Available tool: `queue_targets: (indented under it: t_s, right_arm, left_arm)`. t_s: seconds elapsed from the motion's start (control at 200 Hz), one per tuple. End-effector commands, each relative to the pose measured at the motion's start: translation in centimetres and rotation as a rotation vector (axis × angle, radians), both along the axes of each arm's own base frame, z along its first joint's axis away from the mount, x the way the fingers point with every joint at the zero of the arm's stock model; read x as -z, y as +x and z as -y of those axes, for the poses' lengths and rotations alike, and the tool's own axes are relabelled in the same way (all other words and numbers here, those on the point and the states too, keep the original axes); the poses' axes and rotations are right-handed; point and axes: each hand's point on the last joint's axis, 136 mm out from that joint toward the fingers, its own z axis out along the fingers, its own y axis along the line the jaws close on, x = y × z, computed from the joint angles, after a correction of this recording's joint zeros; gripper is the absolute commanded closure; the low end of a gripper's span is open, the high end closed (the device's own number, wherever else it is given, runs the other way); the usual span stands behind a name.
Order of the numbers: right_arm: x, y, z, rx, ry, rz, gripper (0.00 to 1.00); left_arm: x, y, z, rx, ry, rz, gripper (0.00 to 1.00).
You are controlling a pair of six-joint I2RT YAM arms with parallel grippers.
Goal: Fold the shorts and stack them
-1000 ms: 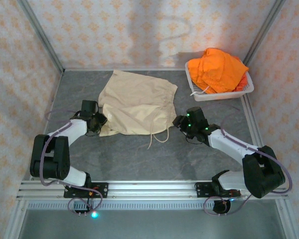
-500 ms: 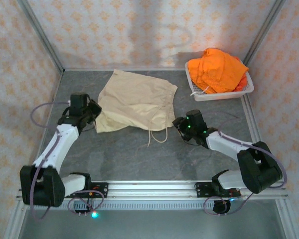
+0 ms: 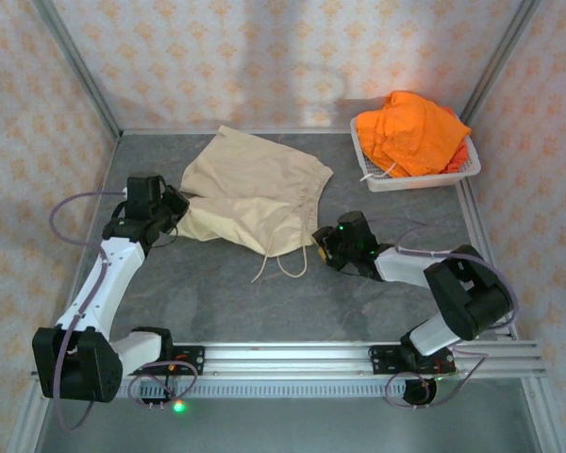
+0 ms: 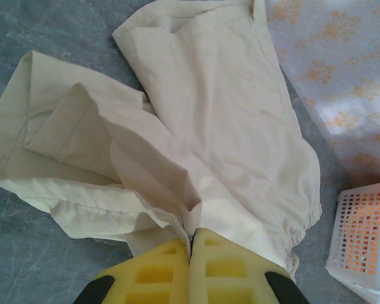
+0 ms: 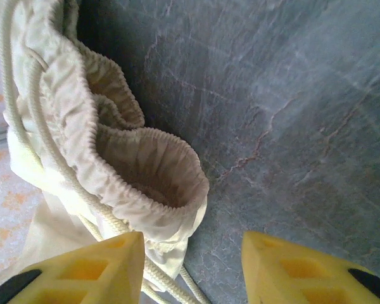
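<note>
The top camera looks steeply down on the beige shorts [image 3: 255, 193], which both wrist cameras face close up from their left hem and right waistband.

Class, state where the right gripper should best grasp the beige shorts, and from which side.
Probably the gathered waistband of the beige shorts, approached from their right over the table: its rim stands up in a raised fold beside the open right gripper.

Beige shorts [image 3: 255, 193] on table [image 3: 358, 302]; orange shorts [image 3: 415, 132] in white basket [image 3: 420, 180]
</note>
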Motion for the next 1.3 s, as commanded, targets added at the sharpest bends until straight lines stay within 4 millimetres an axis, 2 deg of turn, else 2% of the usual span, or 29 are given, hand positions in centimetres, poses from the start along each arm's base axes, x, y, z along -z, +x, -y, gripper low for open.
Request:
queue_targets:
  t_s: [0.0, 0.185, 0.5, 0.831, 1.071, 1.211, 1.296]
  right_arm:
    - [-0.1, 0.8, -0.7, 0.021, 0.045, 0.014, 0.56]
    - [0.6, 1.9, -1.5, 0.006, 0.039, 0.014, 0.57]
    - [0.6, 3.8, -2.9, -0.035, 0.021, 0.030, 0.60]
    - [-1.2, 4.8, -3.6, -0.079, 0.003, 0.091, 0.62]
    - [0.2, 5.1, -4.5, -0.117, -0.002, 0.056, 0.55]
    - [1.3, 5.4, -4.9, -0.120, -0.002, 0.033, 0.55]
    - [1.7, 5.8, -5.0, -0.111, -0.011, 0.029, 0.61]
  left_arm:
    - [0.4, -0.3, -0.4, -0.011, 0.006, -0.010, 1.00]
    - [0.8, -0.5, -0.5, -0.014, 0.017, -0.016, 1.00]
    - [1.5, -0.8, -0.7, -0.016, 0.030, -0.029, 1.00]
    - [2.0, -0.8, -0.7, -0.015, 0.032, -0.037, 1.00]
    - [2.5, -0.7, -0.7, -0.015, 0.026, -0.042, 1.00]
    - [2.9, -0.7, -0.6, -0.015, 0.021, -0.050, 1.00]
    - [3.0, -0.7, -0.6, -0.017, 0.021, -0.051, 1.00]
